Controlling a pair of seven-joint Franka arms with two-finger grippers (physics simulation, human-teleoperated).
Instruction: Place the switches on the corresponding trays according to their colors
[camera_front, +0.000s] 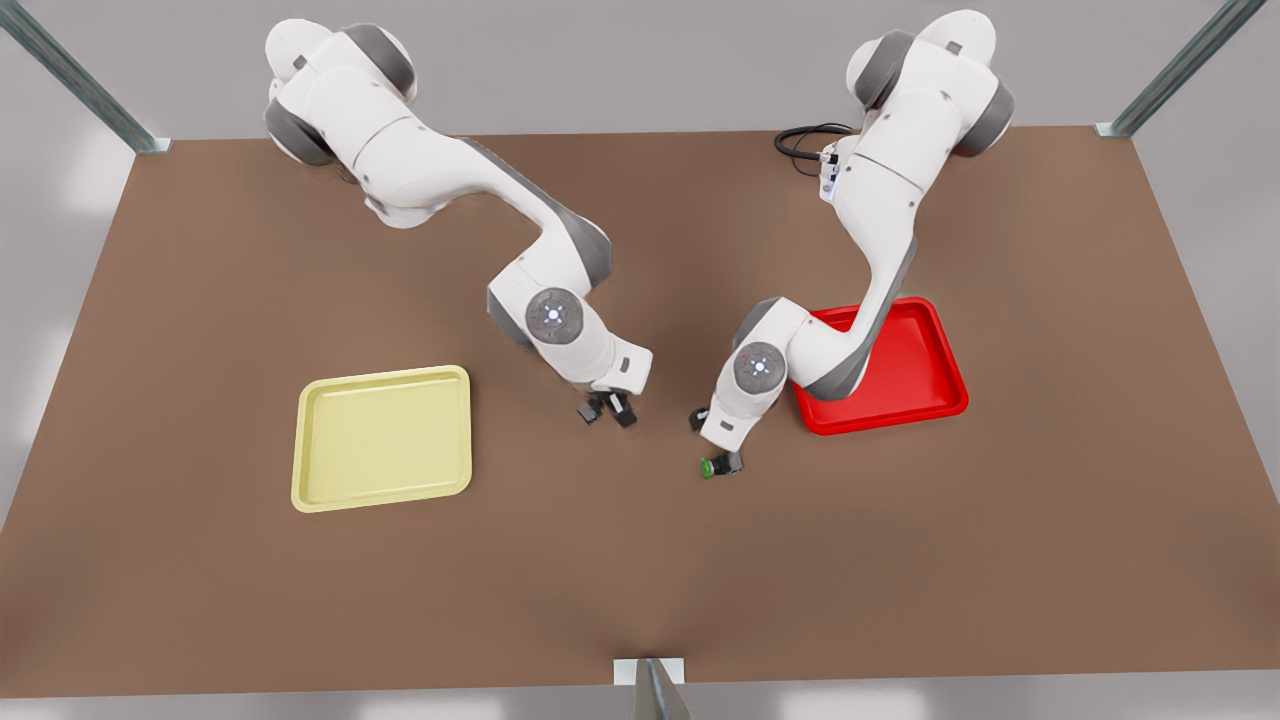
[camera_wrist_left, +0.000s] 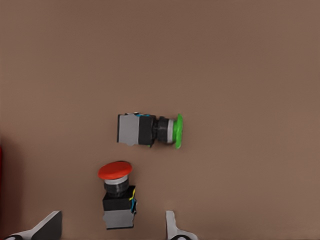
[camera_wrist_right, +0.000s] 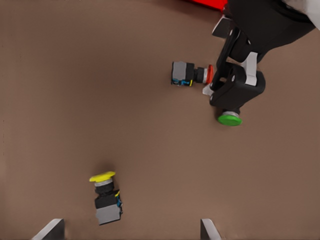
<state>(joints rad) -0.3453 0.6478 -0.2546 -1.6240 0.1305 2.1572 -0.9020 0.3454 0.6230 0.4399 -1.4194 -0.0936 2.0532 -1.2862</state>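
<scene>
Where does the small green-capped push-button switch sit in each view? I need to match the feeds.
Front view: the green-capped switch lies right by the left gripper, near the bright red tray.
Left wrist view: mid-picture, lying on its side.
Right wrist view: its green cap peeks from under the far left gripper; the right gripper waits by the yellow-capped switch.
Landmark: the red-capped switch, beside it in both wrist views.

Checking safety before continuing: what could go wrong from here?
The green switch lies close to the red switch under the open left end effector; it could get knocked or grabbed instead. The yellow switch sits off-centre in the open right end effector, so closing may tip it.
</scene>
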